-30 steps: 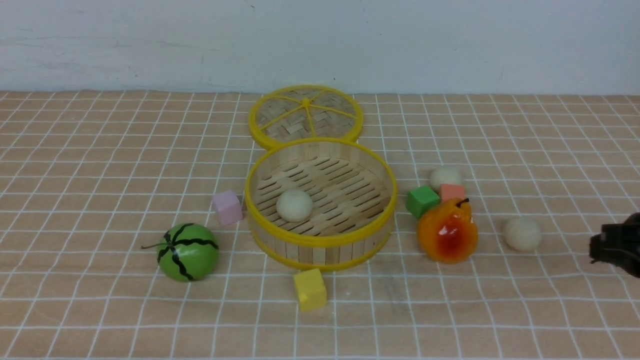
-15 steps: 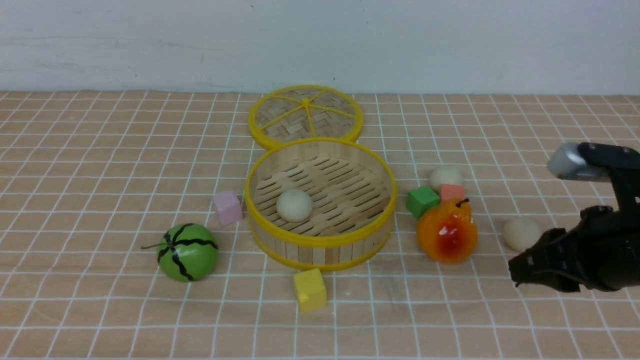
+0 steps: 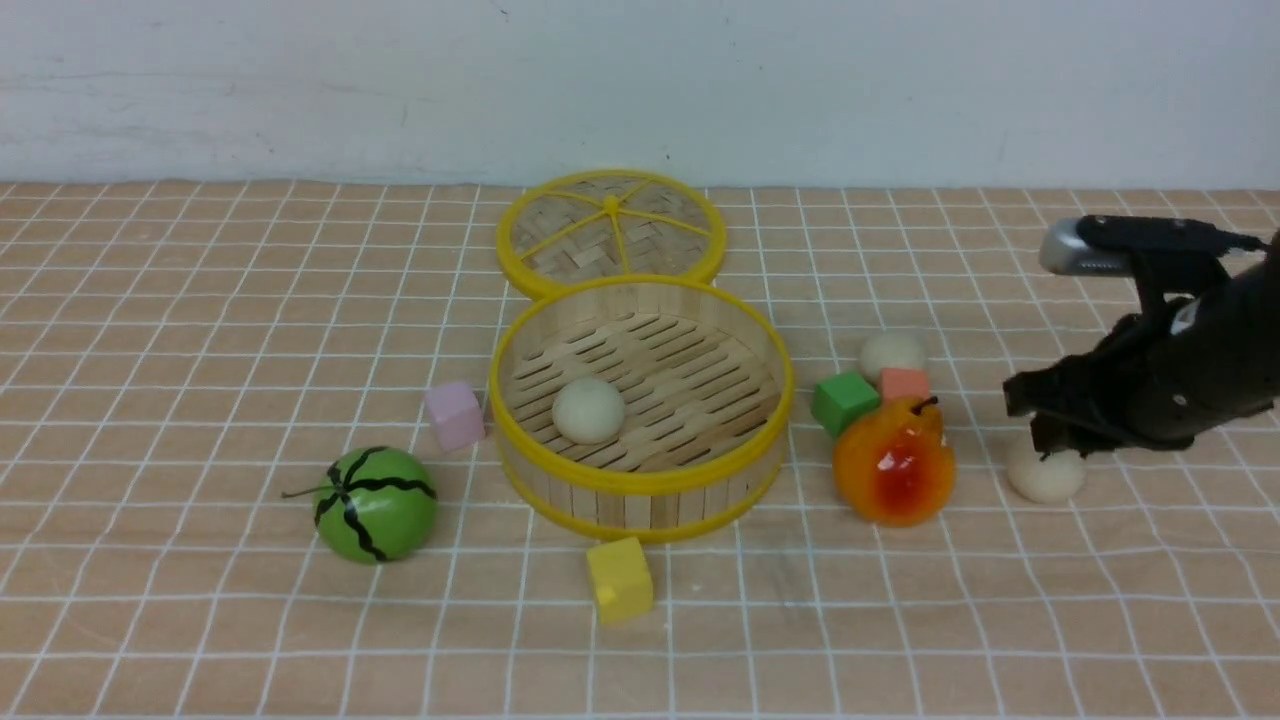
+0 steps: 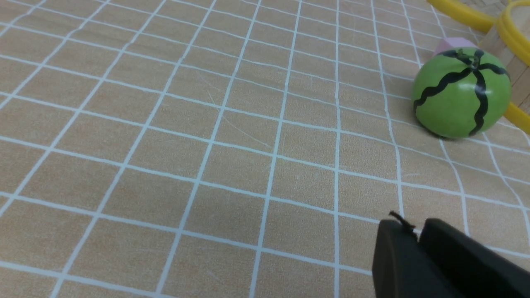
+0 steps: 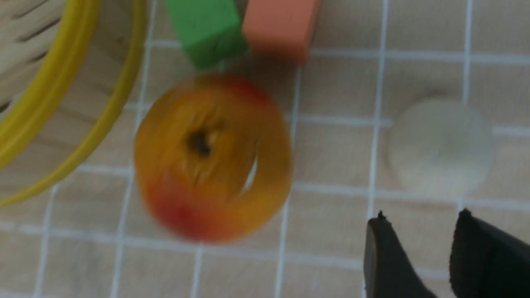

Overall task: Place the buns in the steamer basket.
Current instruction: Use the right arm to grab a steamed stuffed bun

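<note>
cream bun (image 3: 1045, 478), right tool (image 3: 1030, 425) near — parted

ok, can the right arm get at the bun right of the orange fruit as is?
Probably yes. The right gripper hovers close over that bun, jaws open and empty; the bun sits clear of the orange fruit, nothing between.

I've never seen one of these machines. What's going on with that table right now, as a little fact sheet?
Inside: first bun, on the slatted floor of the steamer basket
Outside: far bun behind the salmon cube; near bun right of the orange fruit
Right claw: open, empty, close by the near bun, not gripping it
Lid: flat behind the basket
</note>
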